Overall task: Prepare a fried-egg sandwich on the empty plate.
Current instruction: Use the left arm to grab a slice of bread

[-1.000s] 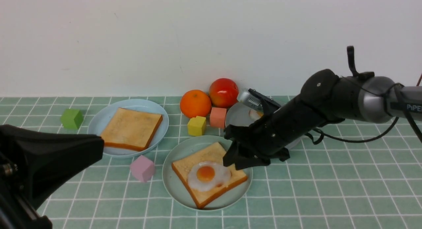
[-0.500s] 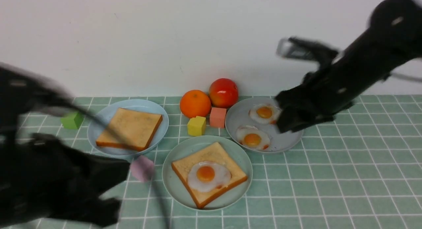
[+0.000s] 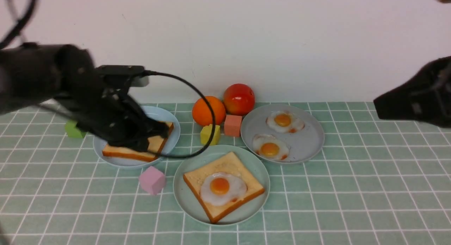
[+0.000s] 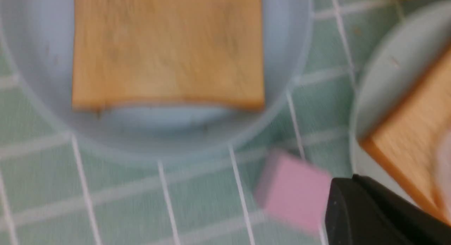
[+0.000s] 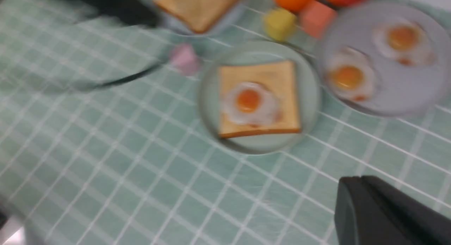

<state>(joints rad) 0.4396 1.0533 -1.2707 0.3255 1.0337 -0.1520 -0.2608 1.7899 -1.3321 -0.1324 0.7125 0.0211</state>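
Note:
The mint-green plate [image 3: 186,202] sits at the centre front and holds one toast slice [image 3: 243,174] with a fried egg [image 3: 220,187] on top. A second toast slice [image 3: 156,142] lies on the pale blue plate [image 3: 165,118] at the left. My left gripper [image 3: 160,132] hovers over that slice, jaws together and holding nothing. In the left wrist view the slice [image 4: 169,47] lies beyond the shut left gripper [image 4: 340,185]. My right gripper [image 3: 378,105] hangs at the far right, away from the plates. In its wrist view the right gripper [image 5: 352,181] is shut and empty.
A grey plate [image 3: 306,135] at the right back holds two loose fried eggs [image 3: 283,121] [image 3: 269,149]. An orange [image 3: 208,110], a tomato [image 3: 239,98], a yellow block [image 3: 210,134] and a salmon block [image 3: 232,125] stand behind the plates. A pink cube [image 3: 152,180] and a green cube [image 3: 72,130] lie nearby.
The right arm left the mint plate, rose and pulled back to the far right, its jaws closing. The left arm swept in from the lower left to above the blue plate's toast.

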